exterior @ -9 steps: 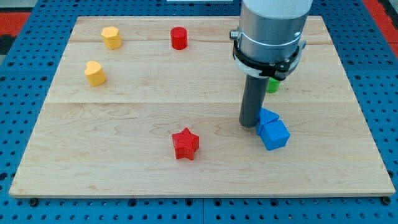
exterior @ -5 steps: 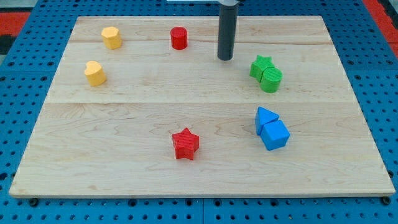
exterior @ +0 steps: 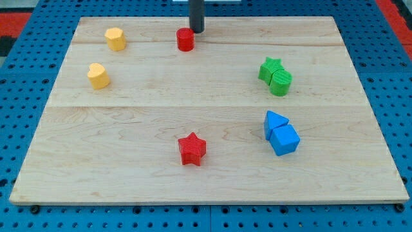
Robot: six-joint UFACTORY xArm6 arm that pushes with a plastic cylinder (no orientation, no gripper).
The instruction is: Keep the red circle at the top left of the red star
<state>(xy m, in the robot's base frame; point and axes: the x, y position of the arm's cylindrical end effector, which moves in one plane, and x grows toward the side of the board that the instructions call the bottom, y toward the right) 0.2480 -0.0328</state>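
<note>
The red circle stands near the view's top, a little left of centre, on the wooden board. The red star lies near the view's bottom centre, far below the circle and almost straight under it. My tip is at the view's top, just to the upper right of the red circle, very close to it or touching it; I cannot tell which.
Two yellow blocks sit at the view's left, one near the top and a yellow heart below it. A green star and green round block touch at the right. A blue triangle and blue cube touch below them.
My tip has moved from beside the blue blocks up and to the left across the board, ending next to the red circle. No block has visibly moved.
</note>
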